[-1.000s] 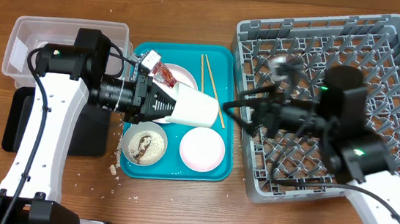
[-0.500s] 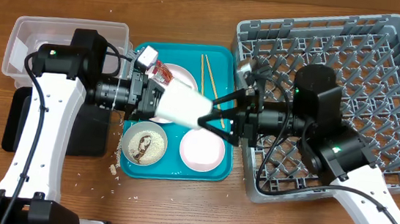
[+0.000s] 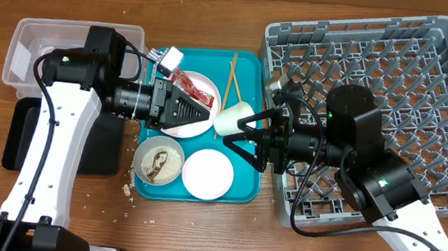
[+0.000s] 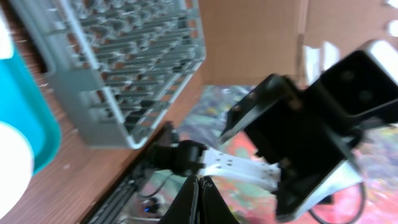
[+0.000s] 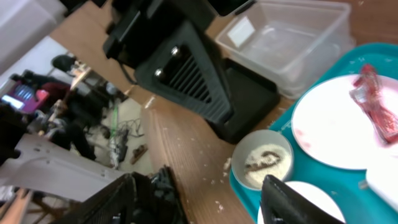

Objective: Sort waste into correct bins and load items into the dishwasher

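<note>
Overhead: the cup [image 3: 231,120] lies on the tray [image 3: 252,69], hemmed between the plate [image 3: 211,85] edge and the rack [image 3: 378,66] rim. It is well below both grippers.
Left wrist: gripper pinched together, empty.
Right wrist: gripper spread wide, empty.

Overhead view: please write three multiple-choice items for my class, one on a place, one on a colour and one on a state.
1. Where is the red wrapper?
A in the clear tub
B on the white plate
C in the grey rack

2. What colour is the tray under the dishes?
A black
B teal
C red

3. How is the bowl standing?
A upside down
B upright and empty
C upright with rice inside

Answers:
1 B, the wrapper lies on the plate's white surface.
2 B, the tray's bare border is teal.
3 C, white grains show inside the bowl's rim.
</note>
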{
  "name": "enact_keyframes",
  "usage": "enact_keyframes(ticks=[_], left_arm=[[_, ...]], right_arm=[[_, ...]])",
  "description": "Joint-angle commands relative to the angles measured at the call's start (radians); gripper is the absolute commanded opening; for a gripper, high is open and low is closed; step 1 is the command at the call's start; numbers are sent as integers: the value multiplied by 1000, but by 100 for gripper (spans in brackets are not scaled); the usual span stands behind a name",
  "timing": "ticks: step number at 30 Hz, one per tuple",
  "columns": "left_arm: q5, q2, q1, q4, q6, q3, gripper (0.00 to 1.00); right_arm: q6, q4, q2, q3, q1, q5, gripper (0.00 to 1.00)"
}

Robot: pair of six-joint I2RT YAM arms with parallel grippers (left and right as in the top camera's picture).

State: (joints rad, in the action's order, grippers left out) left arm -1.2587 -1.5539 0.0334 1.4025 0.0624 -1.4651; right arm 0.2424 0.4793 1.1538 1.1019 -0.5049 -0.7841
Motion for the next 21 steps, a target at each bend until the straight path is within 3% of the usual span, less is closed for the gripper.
enact_keyframes(ticks=[1, 6, 9, 12, 16, 18, 21], left_arm=[[342, 0, 10, 15, -47, -4, 4], [669, 0, 40, -67, -138, -3, 24], [916, -2, 126, -155, -250, -1, 26], [1048, -9, 256, -256, -285, -1, 27], [1382, -40, 456, -361, -379, -1, 40], [1479, -70, 532, -407, -402, -1, 48], [1529, -130, 608, -466, -407, -1, 48]], right_arm=[[-7, 22, -19, 23, 21, 43, 69], [-7, 68, -19, 23, 22, 117, 73], [10, 125, -19, 23, 23, 239, 73], [114, 191, -19, 24, 25, 456, 77], [301, 294, -29, 27, 88, 706, 82], [337, 325, -37, 27, 151, 719, 87], [351, 366, -40, 27, 263, 683, 88]])
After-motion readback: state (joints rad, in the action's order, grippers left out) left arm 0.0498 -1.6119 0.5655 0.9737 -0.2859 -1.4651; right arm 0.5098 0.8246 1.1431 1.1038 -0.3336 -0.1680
